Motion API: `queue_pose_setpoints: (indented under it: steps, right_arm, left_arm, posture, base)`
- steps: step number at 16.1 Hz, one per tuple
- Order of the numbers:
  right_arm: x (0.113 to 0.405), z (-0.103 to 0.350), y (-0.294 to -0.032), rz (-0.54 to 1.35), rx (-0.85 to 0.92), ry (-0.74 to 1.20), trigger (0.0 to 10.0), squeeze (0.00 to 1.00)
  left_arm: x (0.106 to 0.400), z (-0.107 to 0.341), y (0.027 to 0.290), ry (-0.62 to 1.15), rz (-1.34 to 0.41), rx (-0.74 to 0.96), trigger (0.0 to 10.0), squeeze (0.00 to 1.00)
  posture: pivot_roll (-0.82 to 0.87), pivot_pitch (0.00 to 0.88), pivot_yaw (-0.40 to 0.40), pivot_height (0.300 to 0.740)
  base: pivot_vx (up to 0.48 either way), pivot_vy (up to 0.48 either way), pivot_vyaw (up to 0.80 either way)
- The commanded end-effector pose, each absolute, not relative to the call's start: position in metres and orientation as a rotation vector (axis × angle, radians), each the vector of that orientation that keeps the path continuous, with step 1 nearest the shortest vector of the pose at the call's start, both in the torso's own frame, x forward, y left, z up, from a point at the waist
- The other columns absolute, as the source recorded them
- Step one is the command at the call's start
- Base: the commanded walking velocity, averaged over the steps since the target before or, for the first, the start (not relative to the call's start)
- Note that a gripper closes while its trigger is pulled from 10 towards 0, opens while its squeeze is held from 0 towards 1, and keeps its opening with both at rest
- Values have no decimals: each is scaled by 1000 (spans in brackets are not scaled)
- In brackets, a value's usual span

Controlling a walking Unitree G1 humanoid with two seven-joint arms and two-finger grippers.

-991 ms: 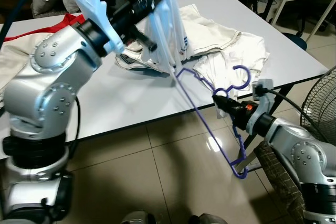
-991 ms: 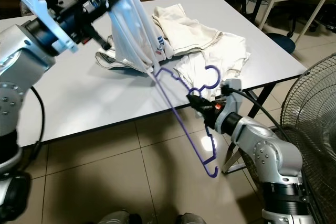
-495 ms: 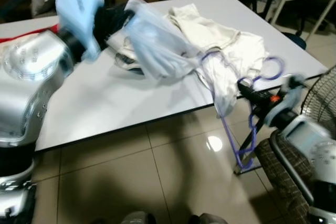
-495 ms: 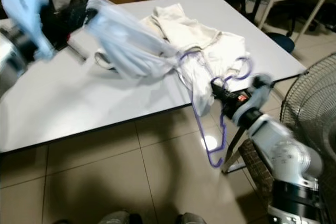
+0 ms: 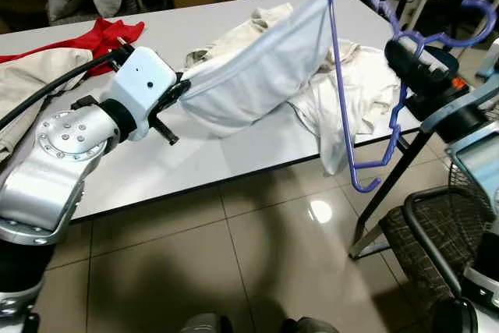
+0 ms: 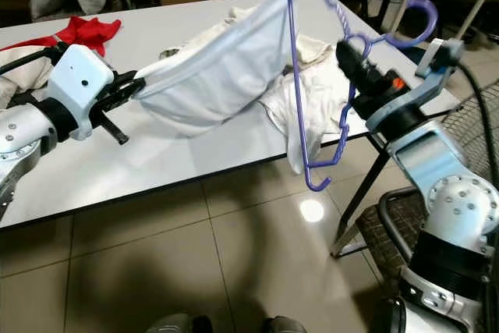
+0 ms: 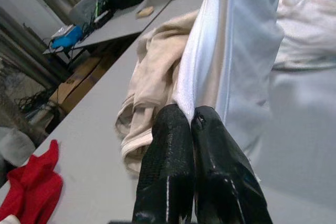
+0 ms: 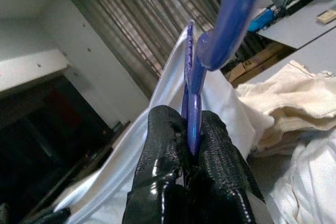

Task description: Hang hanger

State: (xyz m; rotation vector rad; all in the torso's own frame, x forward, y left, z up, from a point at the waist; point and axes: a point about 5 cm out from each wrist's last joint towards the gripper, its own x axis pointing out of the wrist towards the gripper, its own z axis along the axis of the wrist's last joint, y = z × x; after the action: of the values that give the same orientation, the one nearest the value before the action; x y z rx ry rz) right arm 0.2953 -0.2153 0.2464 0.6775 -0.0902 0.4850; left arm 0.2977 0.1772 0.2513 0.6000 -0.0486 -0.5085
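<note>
Nearest you, your left pincer [image 5: 181, 88] is pinched tight on the lower edge of the pale blue garment [image 5: 257, 68], holding it stretched up off the white bench [image 5: 195, 157]. Your right pincer [image 6: 348, 56] is clamped on the neck of the purple hanger [image 6: 316, 91], which stands on end just off the front edge of the bench, its hook [image 6: 413, 17] up near the wrist and its top corner caught in the far end of the garment. Beyond, cream clothes [image 5: 355, 83] lie heaped on the bench, and a red cloth [image 5: 101, 35] lies at the far left.

You look to be midway through dressing the hanger. Next, I'd judge, the second shoulder needs threading into the garment while you keep it taut.
</note>
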Motion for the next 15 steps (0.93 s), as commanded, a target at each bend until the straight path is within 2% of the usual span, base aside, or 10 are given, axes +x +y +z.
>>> queue_pose_setpoints:
  steps: [1,2,6,11,15]
  right_arm:
    - [293,227,-219,429,651,15,10000,0]
    - [291,211,-218,408,652,98,10000,0]
    - [283,189,-213,397,662,203,10000,0]
    - [259,159,-204,521,740,313,10000,0]
    - [245,158,-197,645,770,334,10000,0]
  left_arm:
    - [299,251,179,-55,-499,599,0,0]
    - [299,251,177,-63,-507,595,0,0]
    - [298,264,168,-162,-528,525,0,0]
    - [284,288,147,-399,-665,468,0,0]
    - [278,293,146,-460,-690,474,0,0]
  posture:
    - [-162,78,34,740]
    - [-164,78,33,740]
    - [-164,76,36,740]
    - [-171,79,35,740]
    - [-176,83,23,740]
  base:
    - [0,0,0]
    - [0,0,0]
    - [0,0,0]
    - [0,0,0]
    - [0,0,0]
